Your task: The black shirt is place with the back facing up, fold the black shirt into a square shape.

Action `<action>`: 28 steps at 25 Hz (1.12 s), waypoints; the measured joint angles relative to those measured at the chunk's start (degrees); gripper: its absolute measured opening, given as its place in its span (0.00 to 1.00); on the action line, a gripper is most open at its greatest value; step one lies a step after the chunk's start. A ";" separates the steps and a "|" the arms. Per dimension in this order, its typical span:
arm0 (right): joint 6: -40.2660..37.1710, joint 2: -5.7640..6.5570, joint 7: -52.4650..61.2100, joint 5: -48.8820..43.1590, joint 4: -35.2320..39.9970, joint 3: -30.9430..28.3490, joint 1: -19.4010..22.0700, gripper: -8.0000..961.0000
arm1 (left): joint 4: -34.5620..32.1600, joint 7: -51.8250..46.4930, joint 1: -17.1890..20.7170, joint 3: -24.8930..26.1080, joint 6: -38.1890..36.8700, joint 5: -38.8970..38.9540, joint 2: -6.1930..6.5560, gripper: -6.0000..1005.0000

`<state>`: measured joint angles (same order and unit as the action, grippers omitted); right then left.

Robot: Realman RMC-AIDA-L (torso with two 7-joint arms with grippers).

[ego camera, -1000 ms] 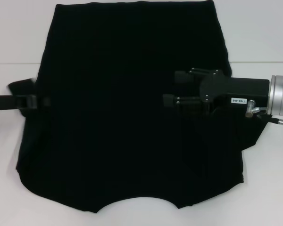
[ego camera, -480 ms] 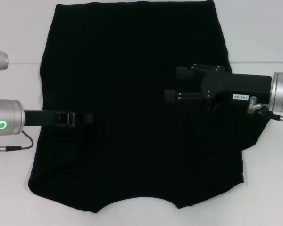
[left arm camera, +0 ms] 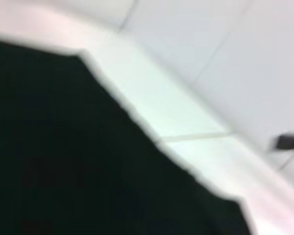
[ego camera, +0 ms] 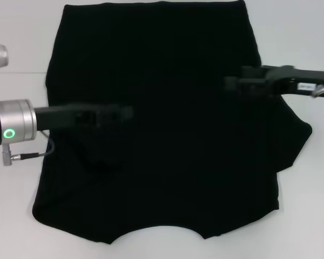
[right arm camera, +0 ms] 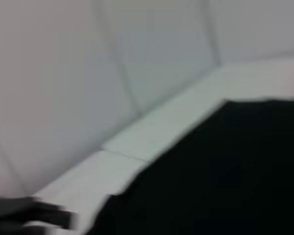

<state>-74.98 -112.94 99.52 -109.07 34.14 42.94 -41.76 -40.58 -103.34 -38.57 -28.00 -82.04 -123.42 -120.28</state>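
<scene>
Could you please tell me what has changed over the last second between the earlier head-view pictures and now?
The left gripper has swept inward from the shirt's left edge over the black shirt, carrying the left sleeve, now folded onto the body. The right gripper has drawn back toward the right edge. The right sleeve, hem and collar lie as before.

Soft matt black cloth for the shirt (ego camera: 162,118), smooth and plain, with no sheen. Smooth white table (ego camera: 11,216), matt with a faint gloss. Matt black hard plastic for the left gripper (ego camera: 116,114) and right gripper (ego camera: 232,83). Brushed silver metal on the left arm's wrist (ego camera: 13,128), satin finish, with a glowing green ring.
</scene>
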 joint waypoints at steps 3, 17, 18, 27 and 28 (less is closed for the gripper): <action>3.40 2.71 11.93 -4.84 0.03 0.00 -0.05 0.92 | 2.68 8.87 0.10 -0.25 -1.95 4.84 -0.07 0.38; 4.80 7.32 42.58 -27.65 3.52 -0.57 1.55 0.92 | 6.74 27.69 -1.28 -10.93 -1.54 5.36 -1.50 0.93; 4.81 7.32 42.94 -28.12 3.50 -0.57 1.56 0.92 | 6.59 28.03 -1.21 -11.41 -1.54 5.35 -1.57 0.93; 7.11 6.93 45.22 -30.63 0.77 -0.43 0.70 0.92 | 5.96 33.34 -0.26 -13.91 -1.57 5.24 -2.36 0.93; 7.81 6.81 45.58 -30.64 0.22 -0.21 0.47 0.92 | 6.00 33.80 -0.16 -13.95 -1.55 5.23 -2.45 0.93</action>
<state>-67.17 -106.13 145.10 -139.71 34.36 42.73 -41.29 -34.58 -69.54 -38.73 -41.95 -83.59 -118.20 -122.74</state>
